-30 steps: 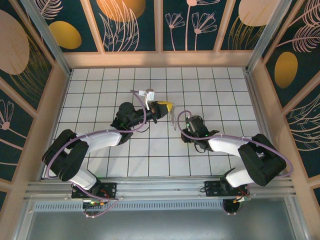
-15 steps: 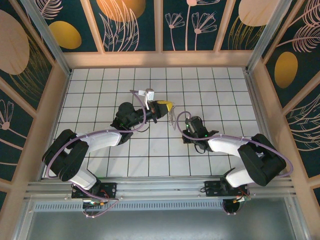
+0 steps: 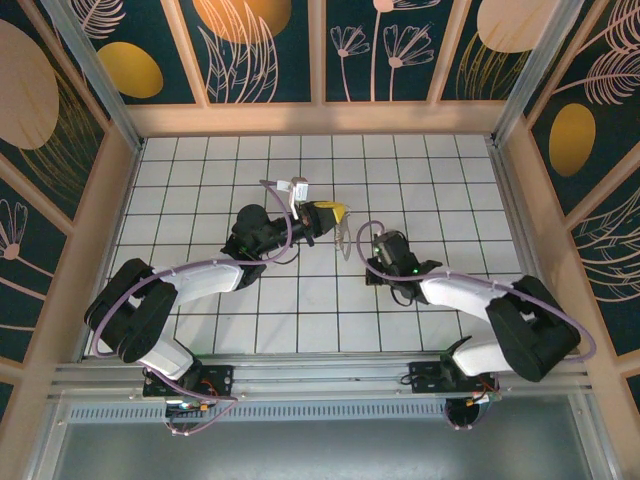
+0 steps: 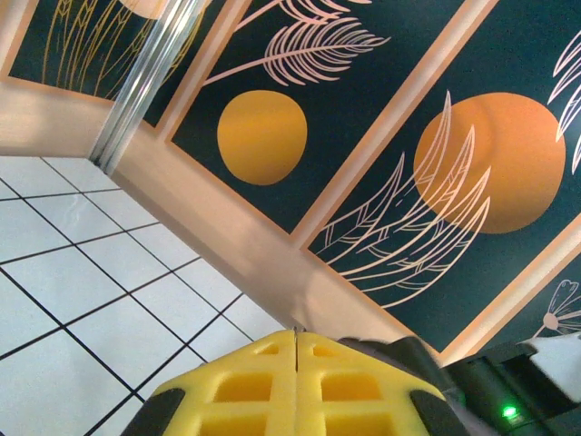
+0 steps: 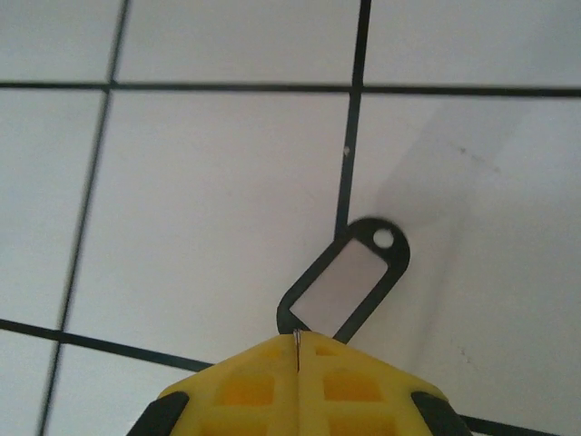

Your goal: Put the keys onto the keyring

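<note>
1. White-tiled counter (image 3: 200,180) with dark grid lines, boxed in by dark wall panels (image 3: 270,50) painted with orange discs and pale leaves.
2. Left arm (image 3: 200,278) stretched from the near left corner in toward the middle of the counter. Right arm (image 3: 460,290) bent in from the near right corner toward the same spot.
3. Left hand (image 3: 336,213), yellow-tipped, near the middle of the counter and aimed up at the wall in its own camera. Pads (image 4: 245,391) pressed flat together, clenched, with the keyring apparently pinched at the tip.
4. Right hand (image 5: 298,345) low over the tiles, just right of the middle. Yellow pads shut tight, grasping the near end of the key.
5. Keyring (image 3: 345,238), a pale silvery loop at the middle of the counter, running from the left hand's tip toward the right hand, between the two. Cannot tell whether touching the tiles.
6. Key (image 5: 349,282), a small flat piece with a black rim, a pale centre and a small round hole at the far end. Sticking out of the right hand's tips at a slant, over a white tile just beside a dark grid line.
</note>
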Controlling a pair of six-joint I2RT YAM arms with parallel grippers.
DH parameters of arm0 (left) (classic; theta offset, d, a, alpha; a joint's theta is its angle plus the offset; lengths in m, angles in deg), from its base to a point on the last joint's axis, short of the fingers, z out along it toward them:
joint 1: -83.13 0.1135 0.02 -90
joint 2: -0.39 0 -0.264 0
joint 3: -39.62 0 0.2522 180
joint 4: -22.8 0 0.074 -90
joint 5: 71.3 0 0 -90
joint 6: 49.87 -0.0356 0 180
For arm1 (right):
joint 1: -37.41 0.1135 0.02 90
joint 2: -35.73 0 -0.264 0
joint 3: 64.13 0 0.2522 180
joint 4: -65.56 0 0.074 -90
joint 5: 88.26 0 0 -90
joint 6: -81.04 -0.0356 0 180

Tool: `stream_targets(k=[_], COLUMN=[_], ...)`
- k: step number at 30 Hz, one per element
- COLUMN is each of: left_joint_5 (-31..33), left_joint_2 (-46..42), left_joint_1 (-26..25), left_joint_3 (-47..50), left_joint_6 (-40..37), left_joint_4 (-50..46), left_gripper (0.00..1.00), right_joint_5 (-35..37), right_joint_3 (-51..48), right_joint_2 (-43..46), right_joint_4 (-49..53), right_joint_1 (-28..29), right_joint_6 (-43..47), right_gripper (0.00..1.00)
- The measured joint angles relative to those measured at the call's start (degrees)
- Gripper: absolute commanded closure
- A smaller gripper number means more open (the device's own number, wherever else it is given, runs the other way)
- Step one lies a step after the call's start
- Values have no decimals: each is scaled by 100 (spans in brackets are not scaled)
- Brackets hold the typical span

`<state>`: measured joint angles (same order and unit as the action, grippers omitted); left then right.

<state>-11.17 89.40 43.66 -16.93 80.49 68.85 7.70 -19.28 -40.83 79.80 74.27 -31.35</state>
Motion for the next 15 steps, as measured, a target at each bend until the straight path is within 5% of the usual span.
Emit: stream_targets(k=[7, 15], left_joint_5=[-39, -118], left_joint_2=[0, -2], left_joint_1=[0, 0], left_joint_3=[-15, -164], left_joint_6=[-57, -448], left_joint_4=[-22, -463], left_gripper=[100, 100], right_joint_5=[-660, -2555], right_joint_3=[369, 247], right_joint_2=[1220, 2138], right_joint_4=[-28, -645], right_joint_1=[-280, -1331], right_joint_6=[170, 372], right_gripper=[100, 100])
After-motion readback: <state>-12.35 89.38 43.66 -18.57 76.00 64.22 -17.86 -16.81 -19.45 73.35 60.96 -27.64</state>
